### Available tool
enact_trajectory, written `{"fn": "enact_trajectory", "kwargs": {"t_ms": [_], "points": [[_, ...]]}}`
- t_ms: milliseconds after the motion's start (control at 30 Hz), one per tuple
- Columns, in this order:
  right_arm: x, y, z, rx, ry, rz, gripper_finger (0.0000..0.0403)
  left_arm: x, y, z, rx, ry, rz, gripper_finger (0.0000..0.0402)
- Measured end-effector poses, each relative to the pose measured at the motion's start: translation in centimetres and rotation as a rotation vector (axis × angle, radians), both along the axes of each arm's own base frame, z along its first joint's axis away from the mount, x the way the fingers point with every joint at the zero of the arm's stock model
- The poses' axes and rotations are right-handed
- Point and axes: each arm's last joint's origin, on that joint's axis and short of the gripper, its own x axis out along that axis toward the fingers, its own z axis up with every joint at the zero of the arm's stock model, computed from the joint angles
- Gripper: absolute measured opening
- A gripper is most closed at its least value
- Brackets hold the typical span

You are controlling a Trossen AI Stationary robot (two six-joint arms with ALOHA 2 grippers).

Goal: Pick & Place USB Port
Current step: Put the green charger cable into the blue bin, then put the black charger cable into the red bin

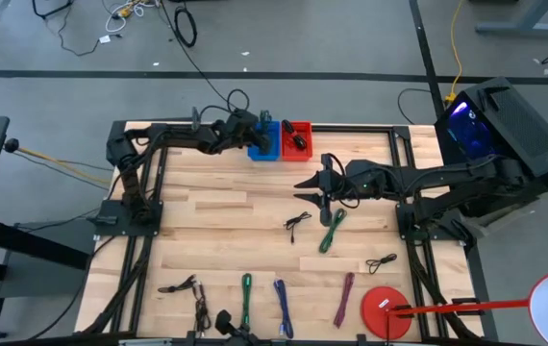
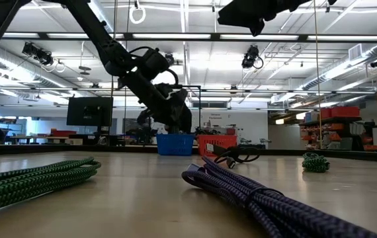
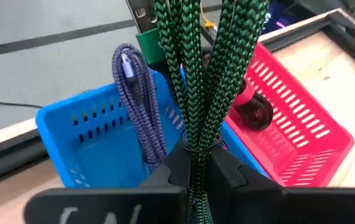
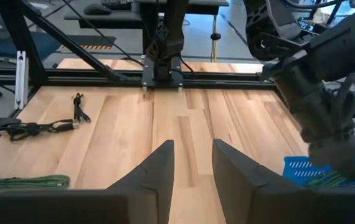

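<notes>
Here, your left gripper (image 3: 193,165) is clamping the green cable (image 3: 205,74) above the blue bin (image 3: 81,134); centre it before releasing.

Your left arm reaches to the table's far edge, its dark two-finger left gripper (image 3: 196,163) clamped tight. Your right arm stretches across the table's middle, its dark right gripper (image 4: 193,163) hovering with fingers parted.

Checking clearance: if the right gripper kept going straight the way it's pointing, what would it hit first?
Probably nothing close: the open right gripper faces bare table, then the left arm's base at the far edge. Depth is unclear.
</notes>
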Motion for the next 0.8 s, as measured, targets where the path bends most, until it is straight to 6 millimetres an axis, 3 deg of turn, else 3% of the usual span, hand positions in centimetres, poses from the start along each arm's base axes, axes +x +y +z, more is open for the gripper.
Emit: {"fn": "enact_trajectory", "kwargs": {"t_ms": [267,500,800], "points": [[0.01,0.0,0.03,-0.007,-0.003,0.002,0.011,-0.62,0.21,-0.62,-0.059,0.044,0.006,0.0027],[0.01,0.0,0.02,-0.007,-0.002,0.002,0.011,-0.43,-0.02,-0.6,-0.071,0.031,-0.021,0.008],[-0.04,0.0,-0.1,-0.006,0.012,0.002,0.011,-0.48,0.08,-0.57,-0.056,0.038,0.004,0.0114]]}}
